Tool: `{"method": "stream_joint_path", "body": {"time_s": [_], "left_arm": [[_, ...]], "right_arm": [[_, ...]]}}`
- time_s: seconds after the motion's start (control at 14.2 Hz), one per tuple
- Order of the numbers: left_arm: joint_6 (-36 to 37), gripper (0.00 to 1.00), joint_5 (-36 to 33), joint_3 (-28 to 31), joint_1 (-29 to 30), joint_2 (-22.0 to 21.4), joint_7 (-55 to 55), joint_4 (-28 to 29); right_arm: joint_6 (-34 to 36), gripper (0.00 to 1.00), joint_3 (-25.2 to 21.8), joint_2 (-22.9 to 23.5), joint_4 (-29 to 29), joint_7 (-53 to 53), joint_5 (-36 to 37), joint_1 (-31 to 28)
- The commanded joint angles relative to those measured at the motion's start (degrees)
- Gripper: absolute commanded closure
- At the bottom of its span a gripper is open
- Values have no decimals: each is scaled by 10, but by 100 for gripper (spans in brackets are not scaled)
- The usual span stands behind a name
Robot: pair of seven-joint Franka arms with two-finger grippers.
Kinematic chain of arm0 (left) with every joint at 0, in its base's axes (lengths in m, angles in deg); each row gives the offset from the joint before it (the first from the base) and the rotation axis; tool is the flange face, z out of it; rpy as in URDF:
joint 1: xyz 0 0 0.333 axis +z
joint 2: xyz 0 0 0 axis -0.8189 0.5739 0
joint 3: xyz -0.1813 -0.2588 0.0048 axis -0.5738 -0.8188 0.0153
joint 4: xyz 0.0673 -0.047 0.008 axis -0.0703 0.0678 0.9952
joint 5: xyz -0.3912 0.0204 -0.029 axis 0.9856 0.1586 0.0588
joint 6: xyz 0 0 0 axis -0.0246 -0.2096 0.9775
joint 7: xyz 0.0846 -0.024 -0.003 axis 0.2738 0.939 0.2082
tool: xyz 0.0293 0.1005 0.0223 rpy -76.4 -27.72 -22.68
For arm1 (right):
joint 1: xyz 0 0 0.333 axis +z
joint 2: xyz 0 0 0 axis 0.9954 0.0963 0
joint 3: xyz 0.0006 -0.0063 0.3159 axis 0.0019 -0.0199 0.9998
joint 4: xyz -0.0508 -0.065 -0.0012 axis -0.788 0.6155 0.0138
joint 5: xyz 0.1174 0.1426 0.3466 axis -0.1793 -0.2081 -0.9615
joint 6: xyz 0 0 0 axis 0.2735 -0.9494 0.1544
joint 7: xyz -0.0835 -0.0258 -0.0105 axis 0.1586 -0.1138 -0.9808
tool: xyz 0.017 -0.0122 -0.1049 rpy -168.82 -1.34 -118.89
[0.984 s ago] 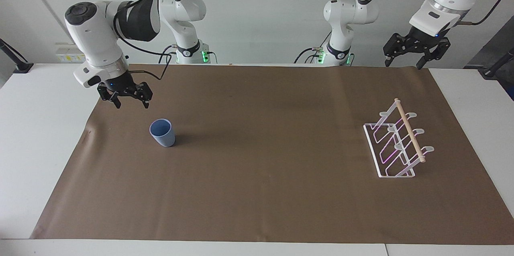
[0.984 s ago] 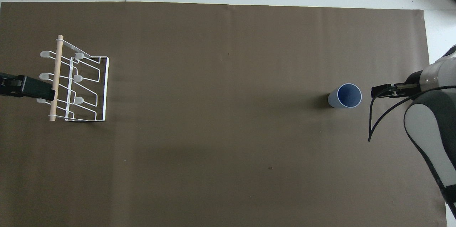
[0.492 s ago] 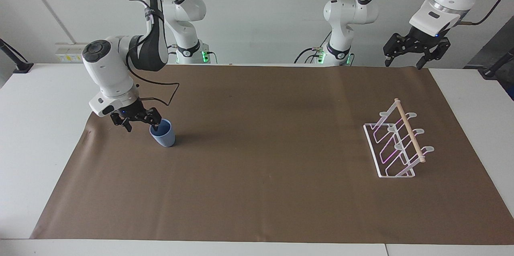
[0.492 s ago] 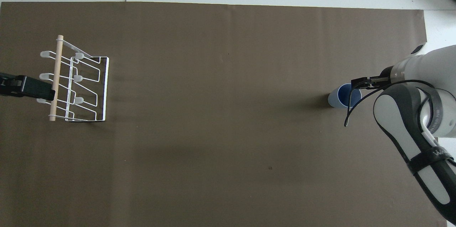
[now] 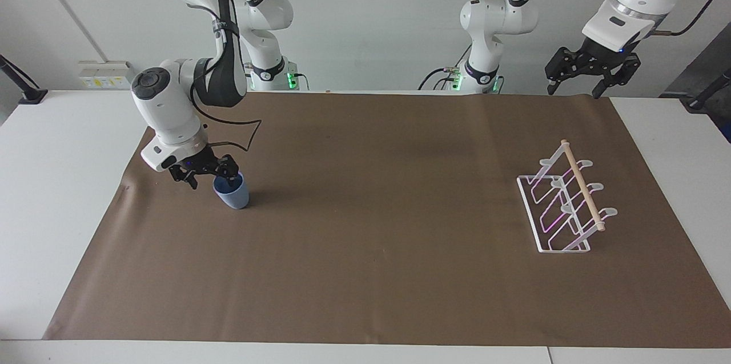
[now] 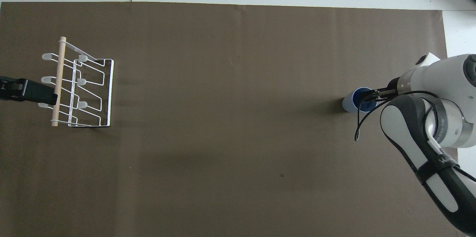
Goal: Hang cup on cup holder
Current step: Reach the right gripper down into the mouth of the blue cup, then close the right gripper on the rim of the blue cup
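A big brown mat [image 5: 377,221] covers most of the white table [image 5: 51,181]. The cup holder [image 5: 562,204] stands on the mat at the left arm's end of the table, and it has not moved. The left gripper [image 5: 591,70] waits up in the air, above the mat's edge at that same end, with its fingers spread apart and holding nothing, just as before. The right gripper [image 5: 208,172] has come down and slid over since a second ago. Then it hung in the air beside the cup [image 5: 232,192]. Now it sits right at the cup's rim, with one finger [image 6: 368,97] reaching over the blue opening. Its fingers look spread on both sides of the rim, not yet squeezed together. The little blue cup stands upright on the mat at the right arm's end, in the same spot as before.
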Motion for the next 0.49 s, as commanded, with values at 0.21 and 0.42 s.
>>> {"method": "stream_joint_path", "body": {"time_s": [0.21,0.42], "left_arm": [[7,0,3,-2,5,-11,5,9],[7,0,3,-2,5,-11,5,9]], "right_arm": [[-19,9,1,-14,-22,-29,-11,-6],[-19,41,1,-14,-22,-28,-11,-6]]}}
